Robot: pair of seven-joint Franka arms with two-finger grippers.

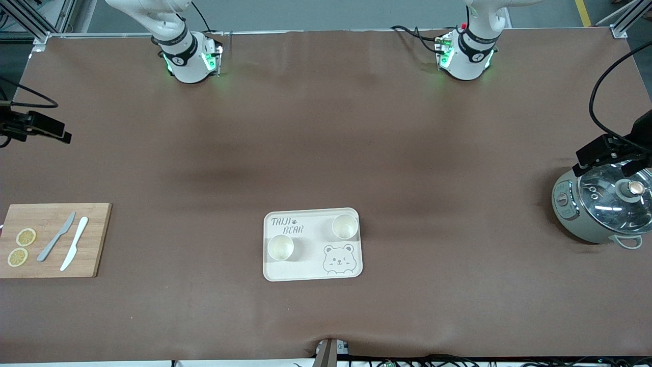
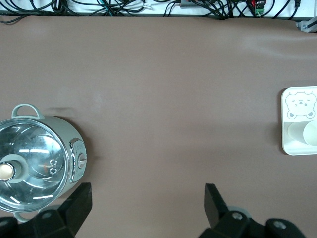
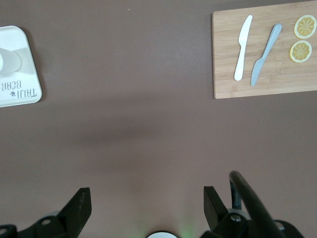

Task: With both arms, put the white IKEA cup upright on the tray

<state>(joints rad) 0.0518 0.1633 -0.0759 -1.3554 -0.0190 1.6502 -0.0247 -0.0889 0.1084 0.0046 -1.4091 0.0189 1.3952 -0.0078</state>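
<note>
Sitting upright on the cream tray, two white cups rest near the middle of the desk. The left pincer hangs wide open and empty above the pot. The right pincer hangs wide open and empty above bare desk, near the cutting board.

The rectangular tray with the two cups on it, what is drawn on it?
The cream tray bears grey "TAIJI BEAR" lettering and a bear-face drawing, clearest in the front view.
</note>
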